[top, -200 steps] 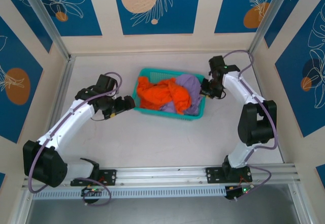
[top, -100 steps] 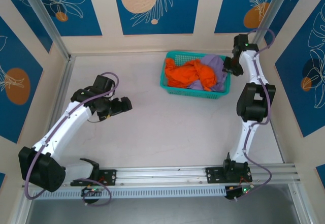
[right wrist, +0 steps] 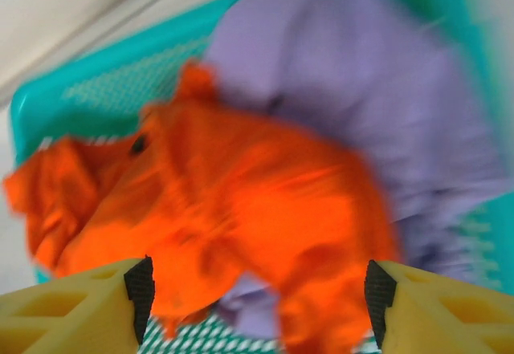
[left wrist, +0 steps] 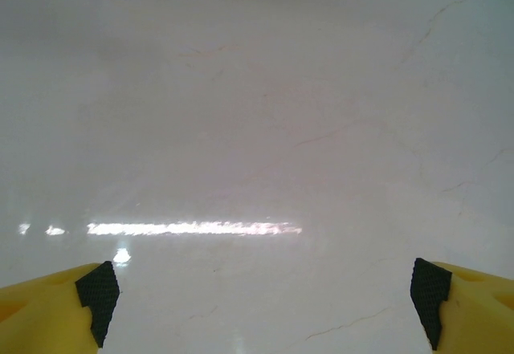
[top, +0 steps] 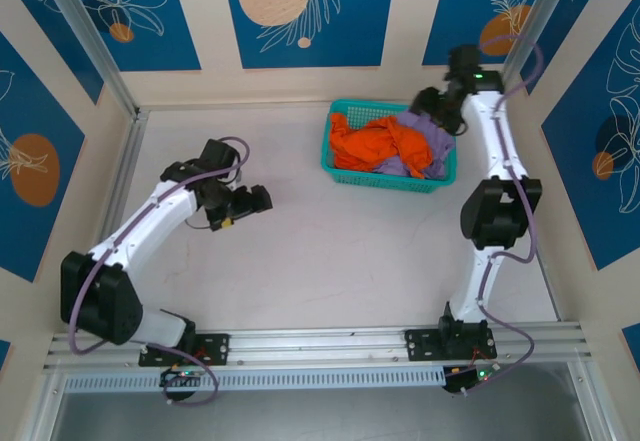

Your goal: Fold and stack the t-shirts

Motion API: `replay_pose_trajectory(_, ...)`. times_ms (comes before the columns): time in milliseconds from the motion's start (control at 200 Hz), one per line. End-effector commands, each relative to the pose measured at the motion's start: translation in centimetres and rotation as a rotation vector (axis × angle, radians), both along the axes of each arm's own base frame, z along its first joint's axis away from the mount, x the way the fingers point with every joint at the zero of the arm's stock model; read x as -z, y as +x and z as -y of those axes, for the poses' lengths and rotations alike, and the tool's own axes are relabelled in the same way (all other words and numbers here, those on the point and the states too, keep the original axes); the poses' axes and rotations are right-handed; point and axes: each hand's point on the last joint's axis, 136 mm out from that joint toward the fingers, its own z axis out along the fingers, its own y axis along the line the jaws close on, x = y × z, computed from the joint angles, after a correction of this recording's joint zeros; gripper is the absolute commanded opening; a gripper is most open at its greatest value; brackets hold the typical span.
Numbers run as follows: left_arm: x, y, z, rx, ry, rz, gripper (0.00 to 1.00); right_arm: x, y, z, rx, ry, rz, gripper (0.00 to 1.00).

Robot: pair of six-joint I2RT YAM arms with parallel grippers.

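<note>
Basket rim surrounds orange t-shirt heaped against lavender t-shirt.

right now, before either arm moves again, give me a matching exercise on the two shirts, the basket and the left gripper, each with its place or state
Things:
1. orange t-shirt
2. lavender t-shirt
3. left gripper
4. teal basket

Place or state:
a. open over the bare table
b. holds both shirts, at the back of the tabletop, right of centre
c. crumpled across the basket's left and middle, seen from above
d. bunched at the basket's right end, seen from above

Pairs: 1-c, 2-d, 3-a, 4-b
</note>
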Motion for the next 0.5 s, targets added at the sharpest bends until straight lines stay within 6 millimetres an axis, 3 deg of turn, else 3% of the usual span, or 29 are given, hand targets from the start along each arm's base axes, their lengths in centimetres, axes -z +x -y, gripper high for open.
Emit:
replay_pose_trajectory(0,-1.1,1.5,3.0,0.046,-0.092,0.028,0.95,3.6,-0.9,-4.6,-0.065,0.031,-0.113,0.74)
replay_pose_trajectory(125,-0.8,2.0,4.7,0.099,-0.092,0.018,0.95,6.9,-0.3,-6.8,-0.111,-0.063,-0.197,0.74)
replay_pose_trajectory(200,-1.0,2.2,5.3,0.123,-0.086,0.021,0.93,8.4,-0.3,-7.3,-0.114,-0.096,-0.274,0.64)
replay_pose_trajectory(285,-1.4,2.4,5.5,0.133,-0.073,0.039,0.93,9.1,-0.3,-7.9,-0.107,-0.057,-0.326,0.44)
replay_pose_trajectory(335,-1.7,2.6,5.5,0.135,-0.068,0.053,0.93,8.6,-0.2,-8.1,-0.104,-0.046,-0.313,0.29)
replay_pose_trajectory(395,-2.0,2.7,5.5,0.134,-0.065,0.066,0.92,7.3,0.2,-8.7,-0.114,-0.015,-0.266,0.17)
replay_pose_trajectory(495,-2.5,2.9,5.4,0.129,-0.056,0.088,0.91,2.7,0.7,-9.4,-0.128,0.038,-0.132,0.04)
